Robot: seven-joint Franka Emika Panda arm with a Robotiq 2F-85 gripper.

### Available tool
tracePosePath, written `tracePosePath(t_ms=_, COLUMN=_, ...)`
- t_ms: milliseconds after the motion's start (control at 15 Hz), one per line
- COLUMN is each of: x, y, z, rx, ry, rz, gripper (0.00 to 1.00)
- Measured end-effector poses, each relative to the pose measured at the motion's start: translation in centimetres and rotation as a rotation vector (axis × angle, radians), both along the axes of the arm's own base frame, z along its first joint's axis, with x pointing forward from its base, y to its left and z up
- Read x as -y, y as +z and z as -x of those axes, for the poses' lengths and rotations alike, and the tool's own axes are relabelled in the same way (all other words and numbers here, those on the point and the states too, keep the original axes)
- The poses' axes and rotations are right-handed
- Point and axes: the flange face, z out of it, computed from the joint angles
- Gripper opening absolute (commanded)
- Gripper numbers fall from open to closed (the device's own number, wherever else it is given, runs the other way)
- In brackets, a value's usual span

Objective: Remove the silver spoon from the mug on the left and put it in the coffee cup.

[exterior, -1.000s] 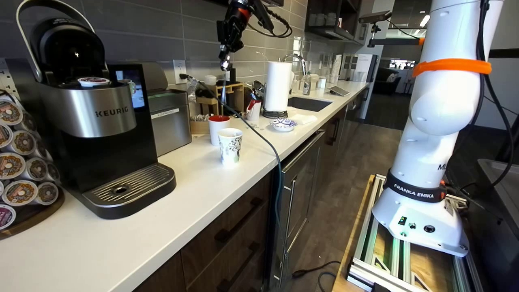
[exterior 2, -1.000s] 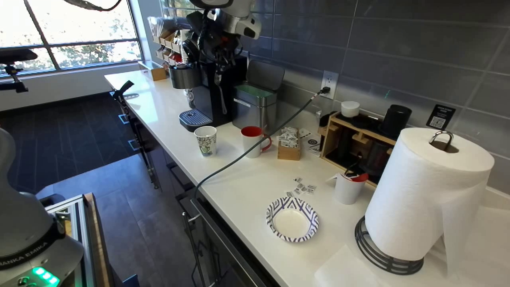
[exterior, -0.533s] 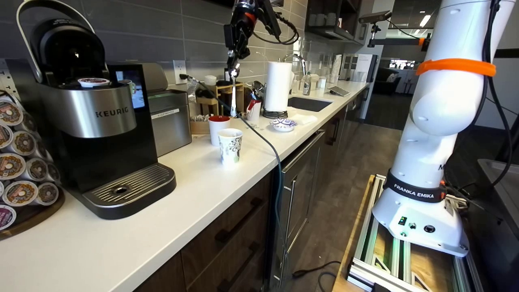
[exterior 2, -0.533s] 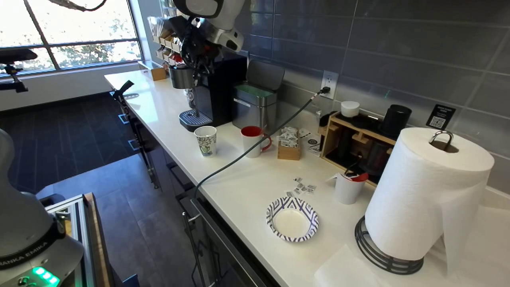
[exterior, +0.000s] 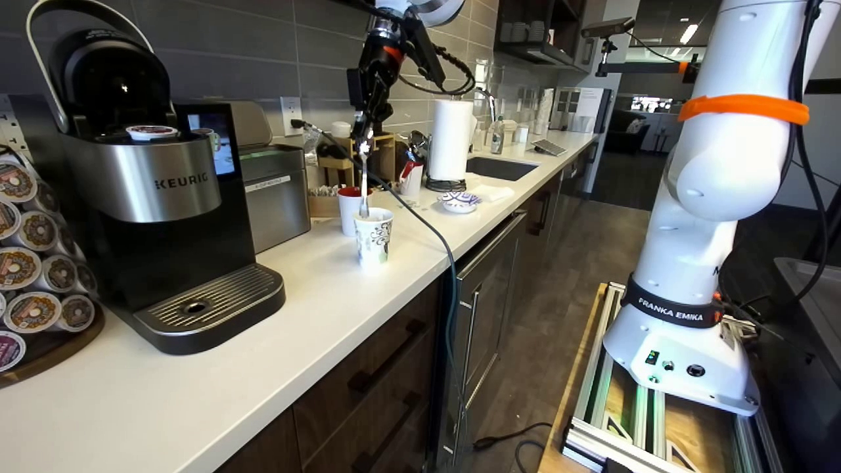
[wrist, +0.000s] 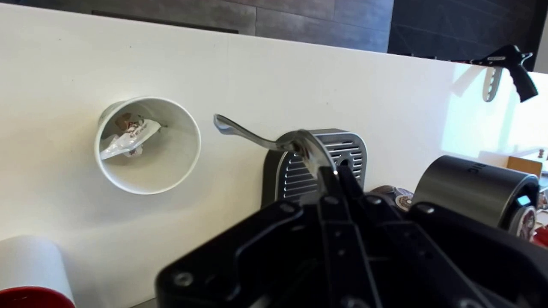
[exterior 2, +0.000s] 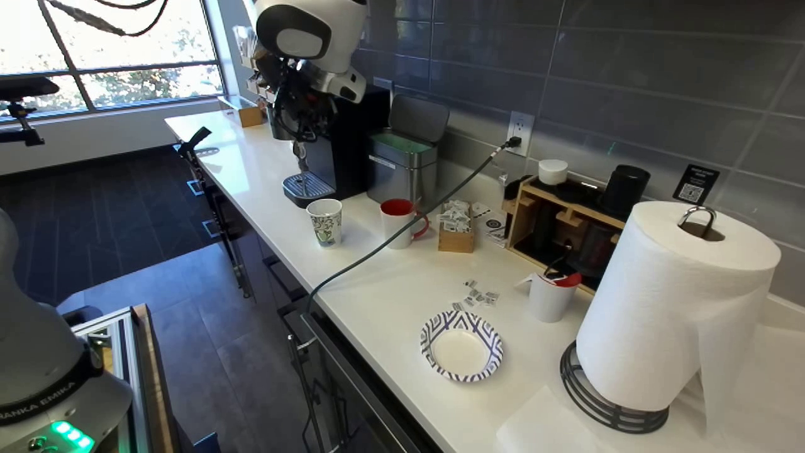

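Observation:
My gripper (exterior: pixel 363 136) is shut on the bowl end of the silver spoon (exterior: pixel 364 180). In the wrist view, the gripper (wrist: pixel 336 173) holds the spoon (wrist: pixel 261 139) with its handle pointing toward the coffee cup (wrist: pixel 173 160), ending just beside the rim, apart from it. The cup holds crumpled wrappers. In both exterior views the patterned cup (exterior: pixel 373 240) (exterior 2: pixel 326 226) stands upright on the counter. In an exterior view the spoon's low end overlaps the cup's back rim. In an exterior view the spoon is hard to make out below the gripper (exterior 2: pixel 305 133). A white mug, red inside (exterior 2: pixel 397 228), stands beside the cup.
A dark cable (exterior 2: pixel 377 248) hangs from the wall outlet across the counter, near mug and cup. A black coffee maker (exterior: pixel 210 309) and metal bin (exterior: pixel 276 190) stand close by. A packet box (exterior 2: pixel 456 240), patterned bowl (exterior 2: pixel 462 352) and paper towel roll (exterior 2: pixel 679 314) stand farther along.
The gripper has carried the spoon lower and over toward the coffee cup. The spoon stays in its fingers. The cup and mug have not moved.

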Motion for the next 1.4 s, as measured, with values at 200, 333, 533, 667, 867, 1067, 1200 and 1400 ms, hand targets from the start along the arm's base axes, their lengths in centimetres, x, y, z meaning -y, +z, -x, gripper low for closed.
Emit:
tracePosePath(t_ms=200, x=-0.4, y=-1.7, z=-0.1, rx=0.022, ry=-0.030, rz=0.017, gripper=0.01)
tracePosePath(t_ms=333, x=-0.1, y=-2.4, z=-0.3, rx=0.022, ry=-0.046, rz=0.023, gripper=0.01)
tracePosePath(t_ms=533, x=0.4, y=-2.7, z=-0.4, rx=0.012, ry=-0.054, rz=0.020, gripper=0.01)
tracePosePath(t_ms=667, x=0.6, y=-2.5, z=-0.4, rx=0.008, ry=-0.055, rz=0.014, gripper=0.01)
tracePosePath(t_ms=867, x=1.0, y=-2.1, z=-0.5, rx=-0.003, ry=-0.064, rz=-0.012, gripper=0.01)
tracePosePath(t_ms=1067, x=1.6, y=-1.4, z=-0.6, rx=-0.013, ry=-0.078, rz=-0.044, gripper=0.01)
tracePosePath(t_ms=1200, x=2.3, y=-0.9, z=-0.8, rx=-0.009, ry=-0.096, rz=-0.061, gripper=0.01)
tracePosePath(t_ms=1400, x=3.5, y=-0.7, z=-1.0, rx=-0.004, ry=-0.122, rz=-0.064, gripper=0.01)
